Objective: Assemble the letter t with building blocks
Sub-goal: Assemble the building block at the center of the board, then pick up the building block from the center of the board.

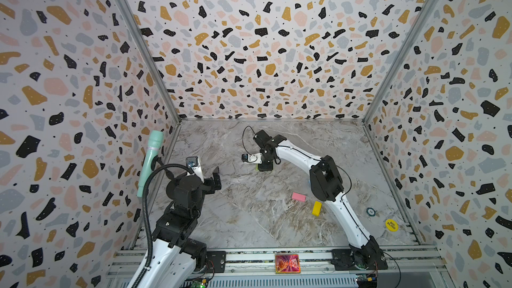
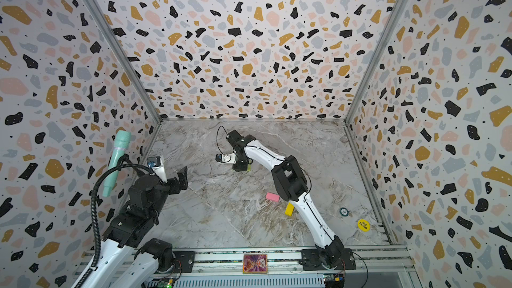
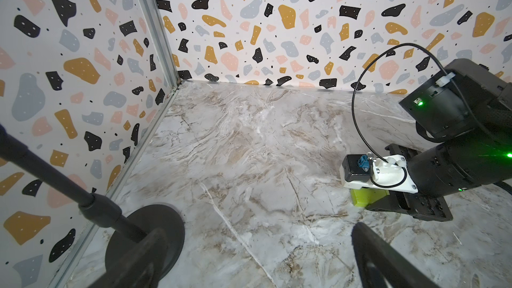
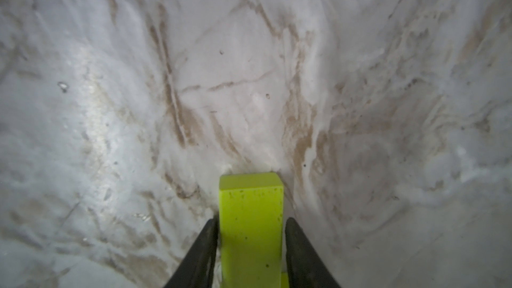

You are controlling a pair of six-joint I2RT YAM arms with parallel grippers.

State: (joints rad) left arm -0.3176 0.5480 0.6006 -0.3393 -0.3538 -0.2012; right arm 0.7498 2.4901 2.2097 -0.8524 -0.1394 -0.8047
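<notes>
- Marble table [image 1: 249, 231] inside speckled walls lies mostly bare, so the letter looks hardly begun.
- The right gripper [image 4: 251, 224] is down at the far middle. Its fingers [image 4: 205, 245] flank a green block [image 3: 364, 198] that seems to rest on the table. Whether they pinch it or merely stand beside it cannot be told.
- The step is probably setting this block down for the crossbar. The fingers should part fully, then lift straight up, so neither drags nor twists the block.
- The left gripper [image 1: 216, 178] hangs near the left wall, fingers apart, holding nothing.
- A pink block [image 1: 299, 196] and a yellow block [image 1: 317, 208] lie loose by the right arm, well apart from the green one.
</notes>
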